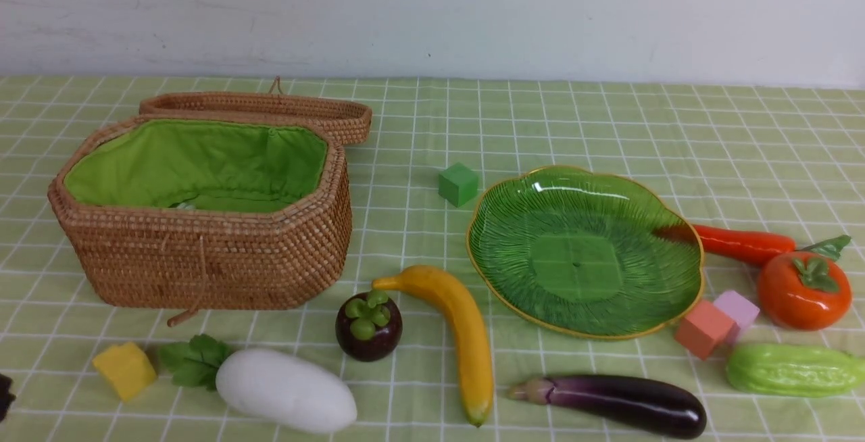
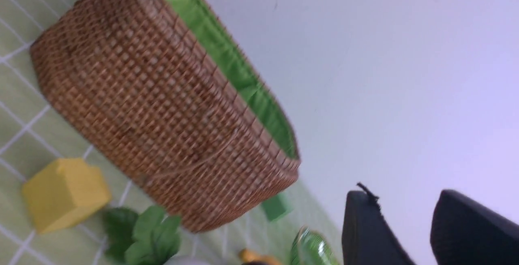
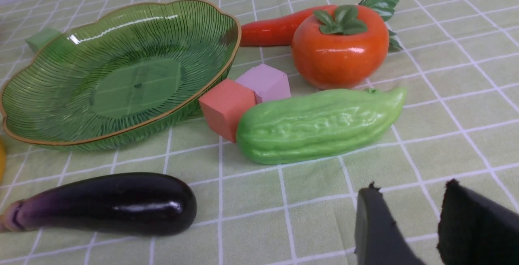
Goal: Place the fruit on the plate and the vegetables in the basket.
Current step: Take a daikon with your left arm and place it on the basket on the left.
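The open wicker basket point(image 1: 203, 259) stands at the left, and the green plate point(image 1: 581, 253) at centre right holds nothing. Banana point(image 1: 463, 334) and mangosteen point(image 1: 368, 326) lie between them. The persimmon point(image 1: 803, 290) sits at the far right beside the carrot point(image 1: 740, 244). Gourd point(image 3: 320, 125), eggplant point(image 3: 109, 204) and the white vegetable point(image 1: 287, 391) lie along the front. My right gripper point(image 3: 409, 188) hangs open and empty over the cloth, nearer me than the gourd. My left gripper point(image 2: 409, 200) is open and empty in the air before the basket point(image 2: 162, 103).
Foam cubes are scattered on the checked cloth: yellow point(image 1: 125, 369) in front of the basket, green point(image 1: 458, 184) behind the plate, orange-pink point(image 1: 703, 328) and pink point(image 1: 738, 310) against the plate's right rim. The basket lid point(image 1: 270, 107) lies open behind it. A white wall closes the back.
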